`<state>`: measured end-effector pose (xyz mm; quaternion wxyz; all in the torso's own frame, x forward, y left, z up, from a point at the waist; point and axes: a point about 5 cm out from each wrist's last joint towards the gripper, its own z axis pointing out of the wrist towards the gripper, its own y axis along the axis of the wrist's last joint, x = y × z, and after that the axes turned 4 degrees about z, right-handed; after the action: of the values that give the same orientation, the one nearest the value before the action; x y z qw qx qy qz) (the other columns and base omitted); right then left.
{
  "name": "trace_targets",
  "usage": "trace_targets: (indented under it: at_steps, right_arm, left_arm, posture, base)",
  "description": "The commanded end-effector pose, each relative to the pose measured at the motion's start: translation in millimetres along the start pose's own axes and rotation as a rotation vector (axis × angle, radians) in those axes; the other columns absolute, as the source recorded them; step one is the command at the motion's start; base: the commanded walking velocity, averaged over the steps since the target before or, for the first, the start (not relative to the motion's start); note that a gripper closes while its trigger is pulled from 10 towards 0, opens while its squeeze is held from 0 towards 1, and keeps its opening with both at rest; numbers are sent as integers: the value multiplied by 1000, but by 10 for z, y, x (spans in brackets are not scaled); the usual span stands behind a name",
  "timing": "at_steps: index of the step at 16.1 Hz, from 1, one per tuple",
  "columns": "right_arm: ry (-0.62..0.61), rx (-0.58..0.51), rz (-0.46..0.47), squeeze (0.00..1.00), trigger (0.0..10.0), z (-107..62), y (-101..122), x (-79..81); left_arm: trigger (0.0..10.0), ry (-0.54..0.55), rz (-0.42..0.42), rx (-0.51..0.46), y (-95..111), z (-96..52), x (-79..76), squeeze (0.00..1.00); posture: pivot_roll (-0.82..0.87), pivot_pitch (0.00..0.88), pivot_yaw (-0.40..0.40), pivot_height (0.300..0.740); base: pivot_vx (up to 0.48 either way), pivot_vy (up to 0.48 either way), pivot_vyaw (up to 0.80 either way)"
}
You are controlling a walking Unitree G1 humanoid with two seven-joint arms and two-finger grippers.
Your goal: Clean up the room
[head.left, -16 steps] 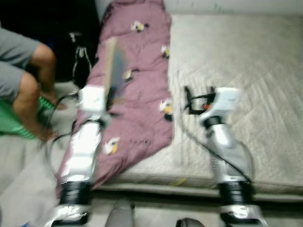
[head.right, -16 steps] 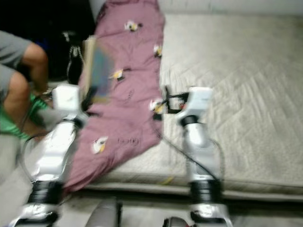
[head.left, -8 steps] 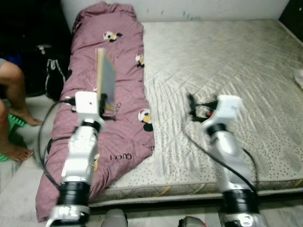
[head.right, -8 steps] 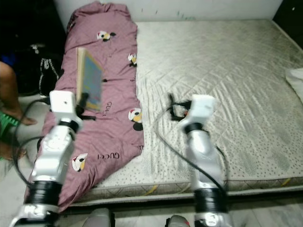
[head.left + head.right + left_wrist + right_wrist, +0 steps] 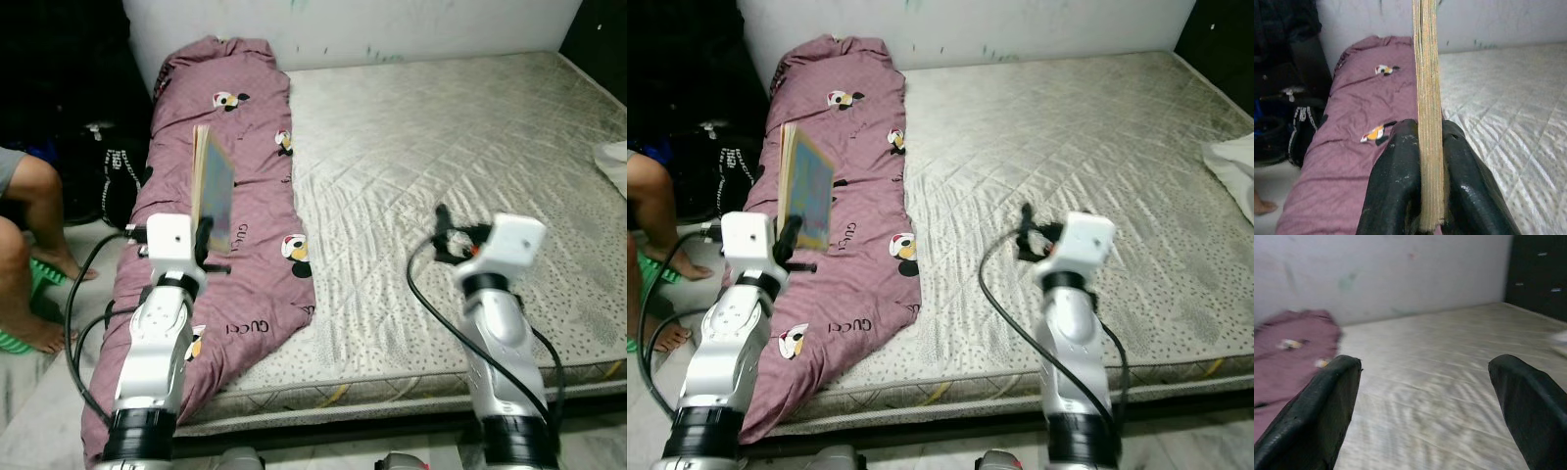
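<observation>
I've got open mattress ahead to the wall, its near edge under both arms. Purple blanket along its left side; a person's legs on the floor further left. Left gripper raised over the blanket, pinching a book upright. Right gripper fwd over the mattress, fingers spread wide.

The right gripper has drawn nearer the mattress's front edge, away from the purple quilt.

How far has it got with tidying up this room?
Midway, it seems. In hand: the left gripper is clamped on a thin book, held upright above the purple blanket. The right gripper hovers open over the mattress. Left: putting the book away; the blanket lies crumpled.
</observation>
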<state>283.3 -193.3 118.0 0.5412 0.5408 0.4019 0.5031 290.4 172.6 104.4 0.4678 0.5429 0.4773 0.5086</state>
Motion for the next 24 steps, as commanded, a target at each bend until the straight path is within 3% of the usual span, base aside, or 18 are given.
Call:
trace_targets:
  at_steps: [1,4,9,20,24]
  right_arm:
    - [-30,-14,-35,0,10000,-6,42,-13]
    - [-10,-1,-21,0,10000,-25,18,38]
    - [57,-15,6,0,10000,-27,62,121]
    - [91,-31,-51,0,10000,13,100,91]
    - [101,-36,-54,0,10000,34,110,114]
  left_arm:
    - [10000,2,12,-59,150,5,12,0]
    - [10000,-21,9,-64,173,3,-63,0]
    - [10000,-16,-3,-76,228,10,-47,0]
    - [10000,-30,-17,-94,288,98,-100,0]
    - [10000,-32,-20,-99,296,111,-117,0]
  posture:
    - [-59,0,85,740]
    - [-59,0,72,740]
    - [-45,0,46,740]
    - [-57,0,39,740]
    - [-55,0,34,740]
  base:
    - [0,0,0]
    - [0,0,0]
    - [0,0,0]
    - [0,-242,0]
    - [0,-259,595]
